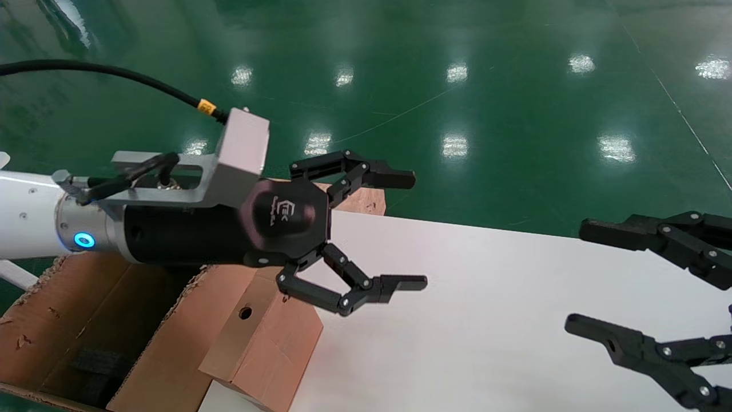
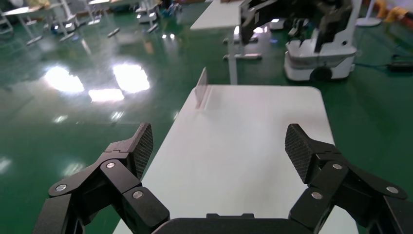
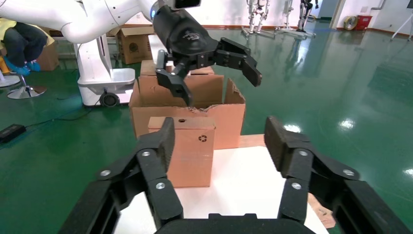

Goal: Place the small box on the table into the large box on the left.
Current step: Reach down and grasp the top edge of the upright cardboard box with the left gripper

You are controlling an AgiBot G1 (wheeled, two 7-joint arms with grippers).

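Note:
The small box (image 1: 266, 343) (image 3: 190, 151), plain brown with a round hole on top and a recycling mark on its side, stands on the white table (image 1: 486, 320) at its left end. It is right against the large box (image 1: 86, 337) (image 3: 214, 109), a torn-edged brown carton with dark pieces inside. My left gripper (image 1: 414, 232) (image 2: 219, 148) hovers open above the small box, holding nothing. At the right, my right gripper (image 1: 577, 280) (image 3: 219, 141) is open and empty, facing the small box across the table.
A green glossy floor surrounds the table. A plywood strip (image 1: 366, 200) shows at the table's far left edge. The right wrist view shows more cartons (image 3: 134, 41) and a white robot base (image 3: 104, 80) behind the large box.

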